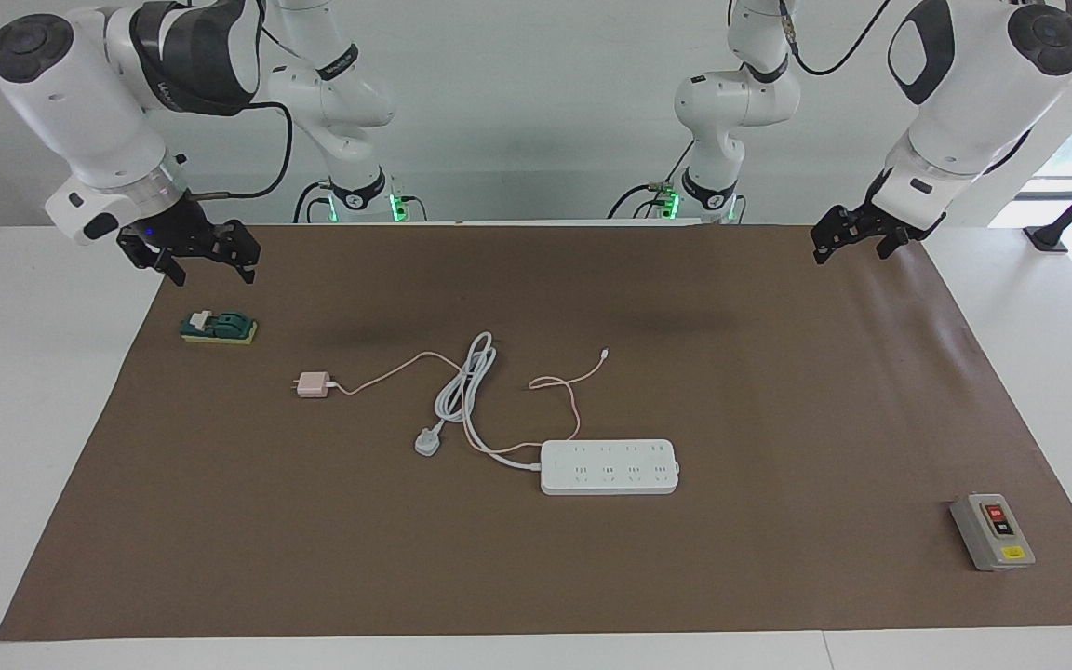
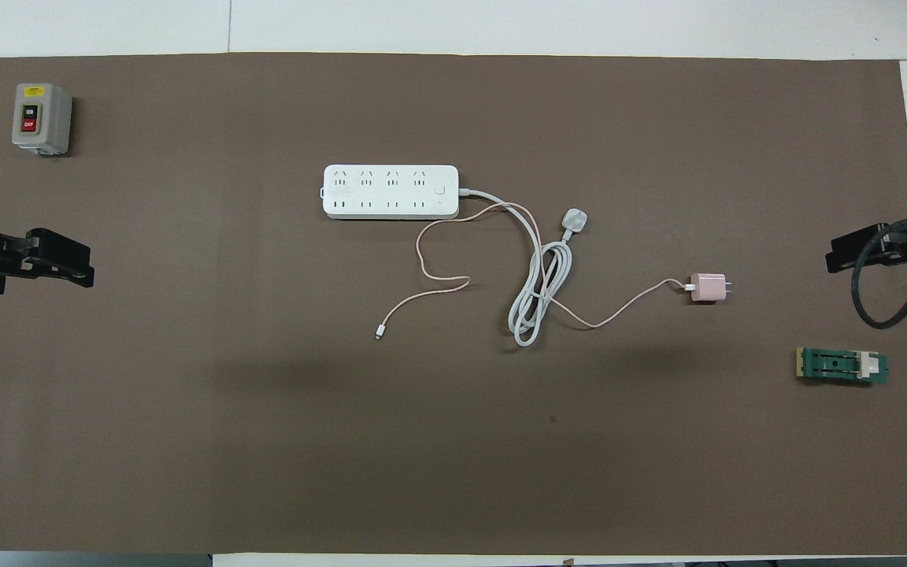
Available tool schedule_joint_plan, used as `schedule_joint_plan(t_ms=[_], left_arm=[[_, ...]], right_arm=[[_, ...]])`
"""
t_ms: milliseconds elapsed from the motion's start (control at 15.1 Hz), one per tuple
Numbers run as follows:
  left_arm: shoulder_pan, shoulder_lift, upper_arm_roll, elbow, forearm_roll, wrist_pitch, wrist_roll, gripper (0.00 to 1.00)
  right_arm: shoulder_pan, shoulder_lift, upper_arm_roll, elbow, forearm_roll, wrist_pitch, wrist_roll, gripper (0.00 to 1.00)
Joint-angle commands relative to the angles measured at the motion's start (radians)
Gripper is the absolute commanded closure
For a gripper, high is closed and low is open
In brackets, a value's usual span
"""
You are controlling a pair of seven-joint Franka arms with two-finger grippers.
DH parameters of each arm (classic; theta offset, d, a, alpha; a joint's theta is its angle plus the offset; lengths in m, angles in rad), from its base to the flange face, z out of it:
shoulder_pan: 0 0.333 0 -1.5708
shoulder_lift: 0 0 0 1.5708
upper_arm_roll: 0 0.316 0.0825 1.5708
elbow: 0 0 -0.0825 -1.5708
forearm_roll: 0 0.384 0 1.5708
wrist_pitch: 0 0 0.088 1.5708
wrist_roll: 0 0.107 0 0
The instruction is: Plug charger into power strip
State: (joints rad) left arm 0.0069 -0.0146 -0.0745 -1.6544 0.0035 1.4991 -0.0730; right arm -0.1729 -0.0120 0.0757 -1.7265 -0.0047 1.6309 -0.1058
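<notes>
The pale pink charger (image 1: 313,384) (image 2: 708,287) lies on the brown mat toward the right arm's end, prongs pointing away from the strip. Its thin pink cable runs across the coiled white cord to a tiny connector (image 1: 604,353) (image 2: 379,335). The white power strip (image 1: 609,466) (image 2: 390,191) lies flat mid-table, farther from the robots than the charger, sockets up. My right gripper (image 1: 210,272) (image 2: 830,260) hangs open in the air over the mat's edge at its own end. My left gripper (image 1: 850,251) (image 2: 90,266) hangs open over the mat's edge at its end. Neither holds anything.
The strip's thick white cord coils between charger and strip and ends in a white three-pin plug (image 1: 428,444) (image 2: 574,220). A green and yellow block (image 1: 220,328) (image 2: 842,366) sits below the right gripper. A grey box with red and black buttons (image 1: 992,530) (image 2: 42,118) stands at the left arm's end.
</notes>
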Motion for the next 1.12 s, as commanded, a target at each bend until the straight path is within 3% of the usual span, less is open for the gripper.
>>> schedule_joint_plan(t_ms=[0,462,594,858,1056], left_arm=[[-0.007,-0.007,0.007,0.008,0.010,-0.017,-0.002,0.00],[-0.007,-0.007,0.007,0.007,0.010,-0.017,-0.002,0.00],[-0.007,-0.007,0.007,0.008,0.010,-0.017,-0.002,0.00],[-0.007,-0.007,0.007,0.007,0.010,-0.017,-0.002,0.00],[-0.007,-0.007,0.007,0.008,0.010,-0.017,-0.002,0.00]], right_arm=[[-0.014,0.001,0.009,0.005,-0.004,-0.013,-0.022,0.00],[-0.019,-0.025,0.013,0.011,0.006,0.004,-0.040,0.00],[-0.019,-0.017,0.010,-0.016,0.009,0.088,-0.009,0.00],[-0.022,0.042,0.010,-0.025,0.009,0.153,0.219,0.00],[-0.004,0.087,0.010,-0.027,0.006,0.204,0.572,0.00]])
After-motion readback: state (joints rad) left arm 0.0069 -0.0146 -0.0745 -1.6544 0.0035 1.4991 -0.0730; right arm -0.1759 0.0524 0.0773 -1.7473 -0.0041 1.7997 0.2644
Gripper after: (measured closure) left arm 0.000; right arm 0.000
